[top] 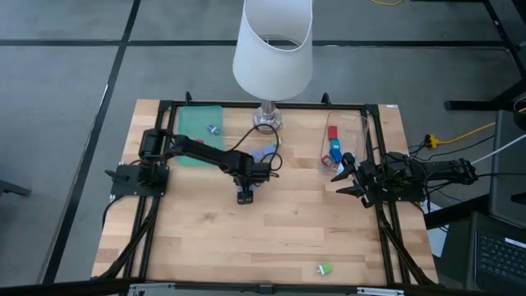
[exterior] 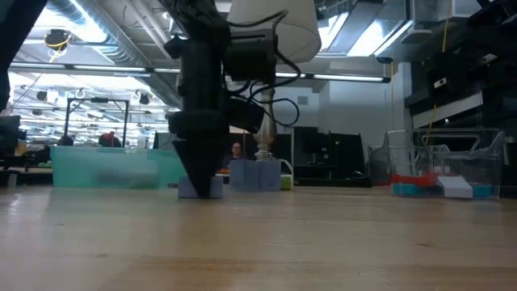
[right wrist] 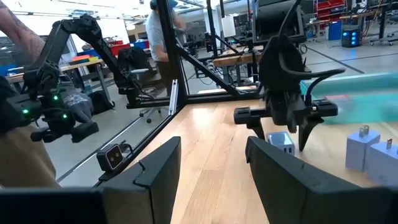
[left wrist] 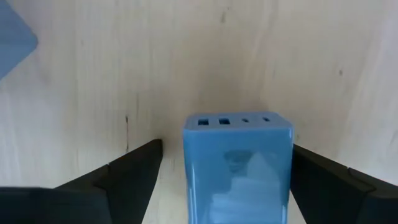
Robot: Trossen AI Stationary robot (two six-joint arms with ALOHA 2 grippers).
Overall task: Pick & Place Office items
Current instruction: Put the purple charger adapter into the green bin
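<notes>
A light-blue blocky office item with small slots in its top stands on the wooden table near the middle. My left gripper points straight down over it, open, one finger on each side, the other finger close beside it. The low view shows that gripper down at the table with the block between its tips. Two more pale-blue items stand just beyond, toward the far edge. My right gripper waits open at the table's right edge, nothing between its fingers.
A flat green tray with a small item lies far left of centre. A white lamp stands on its base at the far middle. A clear bin far right holds red and blue pieces. One green piece lies near the front edge.
</notes>
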